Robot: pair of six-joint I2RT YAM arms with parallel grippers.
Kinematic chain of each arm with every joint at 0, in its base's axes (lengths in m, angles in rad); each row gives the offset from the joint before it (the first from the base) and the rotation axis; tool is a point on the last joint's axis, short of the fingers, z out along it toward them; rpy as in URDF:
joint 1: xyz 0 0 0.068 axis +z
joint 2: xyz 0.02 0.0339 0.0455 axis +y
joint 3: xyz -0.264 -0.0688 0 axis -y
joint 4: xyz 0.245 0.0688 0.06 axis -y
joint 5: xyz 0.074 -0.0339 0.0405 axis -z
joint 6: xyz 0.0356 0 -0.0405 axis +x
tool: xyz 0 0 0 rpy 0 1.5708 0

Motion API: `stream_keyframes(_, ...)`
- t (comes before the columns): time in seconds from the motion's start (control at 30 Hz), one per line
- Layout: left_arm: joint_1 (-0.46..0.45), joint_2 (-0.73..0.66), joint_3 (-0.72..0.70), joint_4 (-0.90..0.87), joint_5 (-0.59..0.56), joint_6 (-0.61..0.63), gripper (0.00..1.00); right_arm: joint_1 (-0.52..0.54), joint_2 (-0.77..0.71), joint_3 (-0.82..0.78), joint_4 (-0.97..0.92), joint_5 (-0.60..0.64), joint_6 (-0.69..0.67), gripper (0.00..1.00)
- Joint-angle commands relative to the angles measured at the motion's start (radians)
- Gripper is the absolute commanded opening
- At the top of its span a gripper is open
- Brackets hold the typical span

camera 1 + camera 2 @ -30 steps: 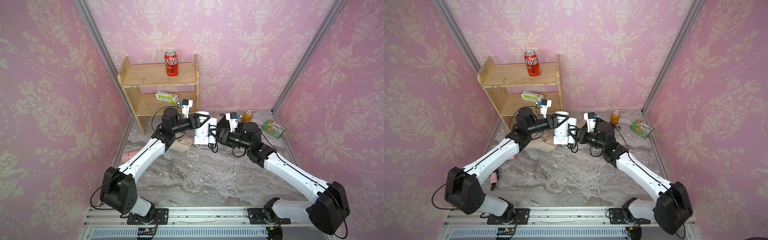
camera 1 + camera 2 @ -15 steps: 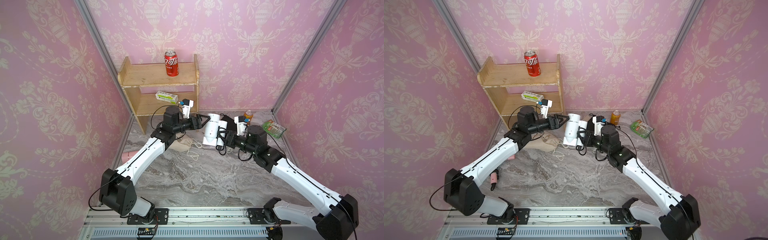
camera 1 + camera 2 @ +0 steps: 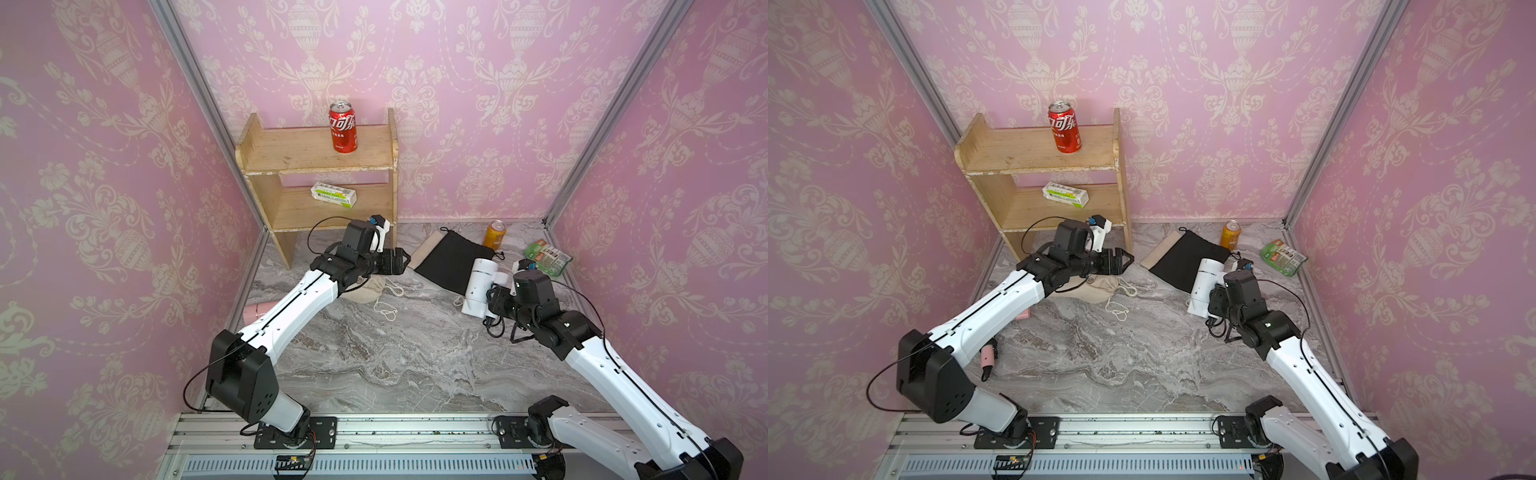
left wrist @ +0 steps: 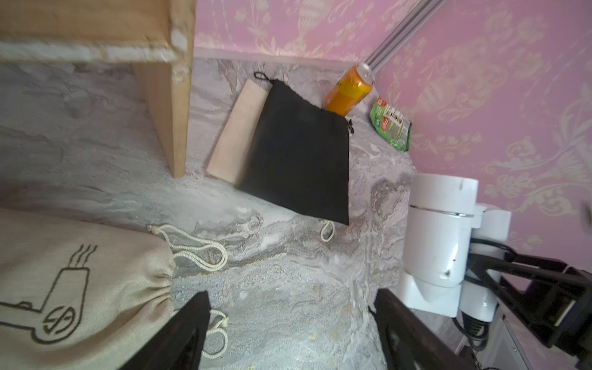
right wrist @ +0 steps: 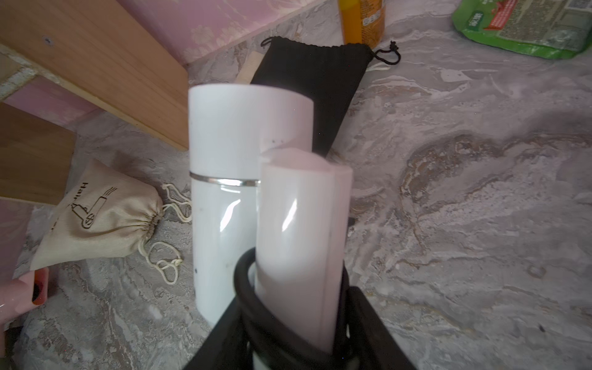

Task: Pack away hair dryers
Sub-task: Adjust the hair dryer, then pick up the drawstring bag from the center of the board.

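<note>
White plastic hair dryer (image 3: 480, 286) — handle gripped by right end effector (image 3: 494, 296), barrel toward black cloth drawstring pouch (image 3: 451, 259); left end effector (image 3: 399, 262) wide, empty.

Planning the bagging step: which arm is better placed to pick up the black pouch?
Left. The left gripper is open and empty, with the black pouch just ahead of it. The right gripper is shut on the white dryer, so it has no free jaws.
</note>
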Motion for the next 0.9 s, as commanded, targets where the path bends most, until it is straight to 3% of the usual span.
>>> stream_keyframes(0.0,-0.081,0.100,0.052,-0.068,-0.092,0.045,0.82,-0.034,-0.041,-0.016,-0.037,0.036,-0.022,0.19)
stream_keyframes(0.27,-0.248,0.393,0.295,-0.131,-0.214,0.132,0.81,-0.182,-0.091,-0.073,-0.103,-0.019,-0.015,0.19)
stream_keyframes(0.63,-0.338,0.728,0.705,-0.248,-0.256,0.274,0.81,-0.464,-0.079,-0.116,-0.081,-0.205,-0.039,0.19)
stream_keyframes(0.87,-0.367,0.936,0.984,-0.331,-0.314,0.336,0.82,-0.493,-0.028,-0.103,-0.055,-0.244,-0.055,0.19)
